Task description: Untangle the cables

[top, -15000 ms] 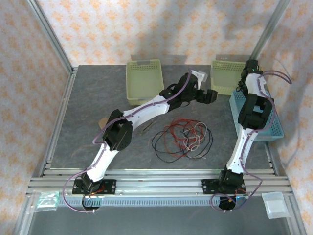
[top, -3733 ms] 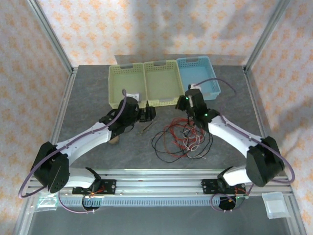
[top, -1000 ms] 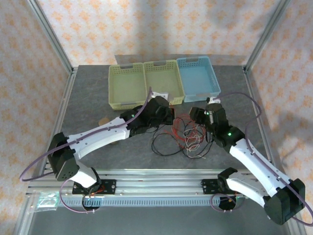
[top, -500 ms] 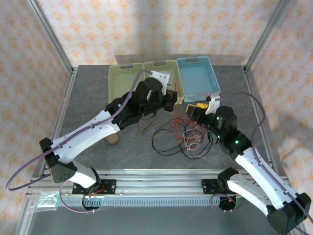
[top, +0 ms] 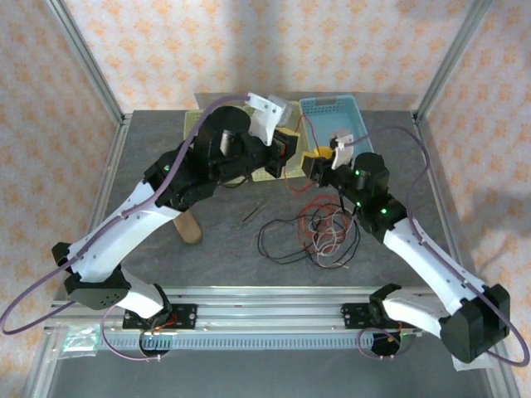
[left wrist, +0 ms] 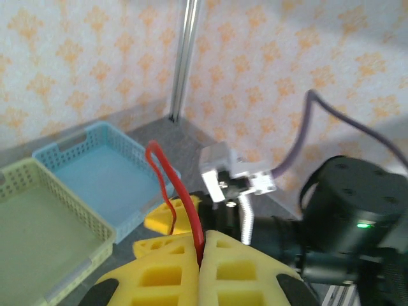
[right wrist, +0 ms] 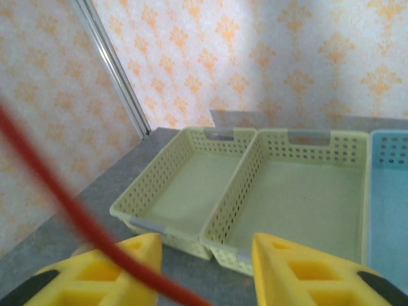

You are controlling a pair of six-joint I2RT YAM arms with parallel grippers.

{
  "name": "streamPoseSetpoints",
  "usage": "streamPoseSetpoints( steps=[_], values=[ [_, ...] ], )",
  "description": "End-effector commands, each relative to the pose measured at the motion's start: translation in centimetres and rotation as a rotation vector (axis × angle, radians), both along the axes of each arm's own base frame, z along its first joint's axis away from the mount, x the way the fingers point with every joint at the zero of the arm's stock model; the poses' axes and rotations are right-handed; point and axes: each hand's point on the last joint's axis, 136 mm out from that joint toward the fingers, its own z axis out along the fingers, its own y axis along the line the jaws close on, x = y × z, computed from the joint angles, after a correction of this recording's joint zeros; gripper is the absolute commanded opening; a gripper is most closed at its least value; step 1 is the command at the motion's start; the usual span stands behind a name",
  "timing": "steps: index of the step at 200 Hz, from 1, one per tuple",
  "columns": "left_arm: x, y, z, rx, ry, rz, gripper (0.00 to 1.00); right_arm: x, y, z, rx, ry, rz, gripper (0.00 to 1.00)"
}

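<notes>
The cables (top: 319, 236) lie in a loose tangle of red, black and whitish loops at mid table. One red cable (top: 304, 191) rises out of the tangle to my left gripper (top: 288, 156), which hangs raised in front of the baskets. In the left wrist view my left gripper (left wrist: 201, 247) is shut on this red cable (left wrist: 177, 193), whose loop stands up beyond the fingertips. My right gripper (top: 319, 168) sits close beside it, facing it. In the right wrist view my right gripper (right wrist: 207, 261) stands open, and the red cable (right wrist: 64, 204) runs slantwise across its left finger (right wrist: 121, 271).
Two yellow-green baskets (right wrist: 185, 185) (right wrist: 306, 185) and a blue basket (top: 342, 116) stand in a row at the back of the table. A short dark stick (top: 251, 214) and a brownish block (top: 189, 228) lie left of the tangle.
My left arm has lifted the red cable up and back toward the baskets. My right gripper has followed up to it, and its jaws stand a little narrower.
</notes>
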Motion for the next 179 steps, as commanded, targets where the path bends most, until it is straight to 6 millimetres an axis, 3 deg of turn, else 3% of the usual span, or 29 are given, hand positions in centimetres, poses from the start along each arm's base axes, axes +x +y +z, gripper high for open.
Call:
streamPoseSetpoints(
  steps=[1, 27, 40, 68, 109, 122, 153, 167, 179],
  values=[
    [-1.3, 1.0, 3.0, 0.0, -0.073, -0.033, 0.0, 1.3, 0.2, 2.5, 0.081, -0.077, -0.015, 0.34],
    [-1.7, 2.4, 5.4, -0.021, -0.12, -0.005, 0.0, 3.5, -1.3, 1.2, 0.147, -0.031, -0.147, 0.22],
    [-1.9, 2.9, 6.3, -0.033, -0.136, 0.003, 0.0, 3.7, -1.8, 1.1, 0.192, -0.029, -0.166, 0.21],
    [-2.0, 4.4, 7.7, -0.06, -0.166, 0.047, 0.0, 5.8, -3.1, -2.2, 0.204, 0.087, -0.293, 0.17],
    [-0.4, 8.5, 8.9, -0.124, -0.174, 0.186, 0.0, 6.1, -4.5, -4.4, 0.221, 0.145, -0.334, 0.18],
    [0.9, 10.3, 8.8, -0.143, -0.16, 0.26, 0.0, 5.4, -3.6, -4.2, 0.198, 0.125, -0.261, 0.19],
    [4.3, 13.6, 7.5, -0.119, -0.122, 0.416, 0.0, 0.9, 1.7, -2.3, 0.132, 0.043, 0.15, 0.45],
    [5.7, 14.7, 7.5, -0.127, -0.114, 0.481, 0.0, 0.0, 2.7, -2.7, 0.081, 0.076, 0.236, 0.5],
    [6.8, 15.5, 7.3, -0.126, -0.107, 0.541, 0.0, 0.1, 2.5, -3.1, 0.058, 0.1, 0.221, 0.51]
  ],
)
